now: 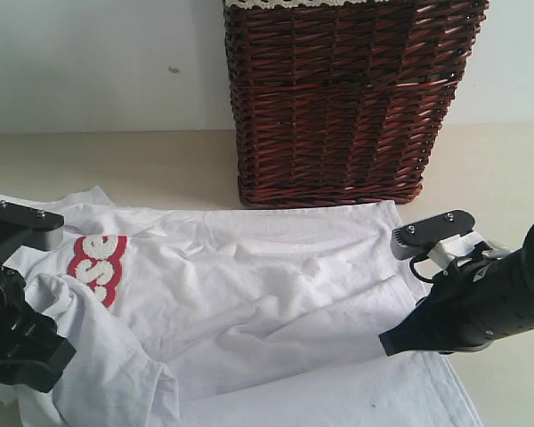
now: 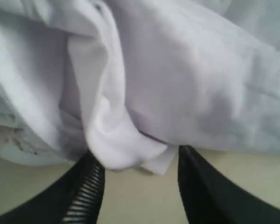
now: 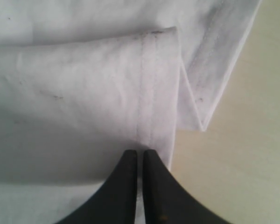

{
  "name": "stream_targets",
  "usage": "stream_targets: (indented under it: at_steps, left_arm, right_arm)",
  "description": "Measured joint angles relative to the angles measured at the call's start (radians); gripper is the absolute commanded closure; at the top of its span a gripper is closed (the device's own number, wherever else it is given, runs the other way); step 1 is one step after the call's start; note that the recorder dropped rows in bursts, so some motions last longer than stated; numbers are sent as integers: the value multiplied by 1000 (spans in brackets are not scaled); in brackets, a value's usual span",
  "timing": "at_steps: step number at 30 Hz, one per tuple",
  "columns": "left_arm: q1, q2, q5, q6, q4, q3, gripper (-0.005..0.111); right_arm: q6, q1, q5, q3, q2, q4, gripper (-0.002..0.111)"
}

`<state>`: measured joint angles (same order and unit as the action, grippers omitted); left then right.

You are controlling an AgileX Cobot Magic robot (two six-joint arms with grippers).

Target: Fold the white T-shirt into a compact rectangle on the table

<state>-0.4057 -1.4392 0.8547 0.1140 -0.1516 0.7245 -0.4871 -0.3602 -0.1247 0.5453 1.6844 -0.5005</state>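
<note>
Left fingers stand spread, with a bunched fold of the white shirt between them. Bare counter shows in the gap, so nothing looks clamped there. Right fingers are pressed together at a stitched hem where the cloth is doubled over. Whether a layer is caught between them I cannot tell.

The shirt lies wrinkled across the near part of the counter, with its red lettering toward the left edge. A wicker basket stands just behind it by the far edge. A long flap along the near side looks turned over, so the folding seems to be in its early part.

To do this step well, I would close the left fingers on the whole bunch, not on one layer. Both ends should then travel across level and together, with the cloth taut so the crease runs straight, and be laid down short of the basket.
</note>
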Motion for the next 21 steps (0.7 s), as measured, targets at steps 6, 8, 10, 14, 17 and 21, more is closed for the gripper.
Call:
stream_targets:
  at_steps: [6,8,10,14,17,21]
  left_arm:
    - [-52,59,77,96,-123,-1,58]
    - [-88,96,52,40,-64,-52,58]
    - [-90,95,23,-41,17,-82,58]
    - [-90,54,-60,-152,124,-107,58]
    - [-90,26,-104,-107,69,-107,58]
    - [-92,-82,-167,-29,19,-107,58]
  right_arm:
    - [0,0,-2,0,0,0,101]
    - [0,0,-4,0,0,0,101]
    - [0,0,-4,0,0,0,101]
    - [0,0,-10,0,0,0,101]
    - [0,0,-12,0,0,0,101]
    - [0,0,-12,0,0,0,101]
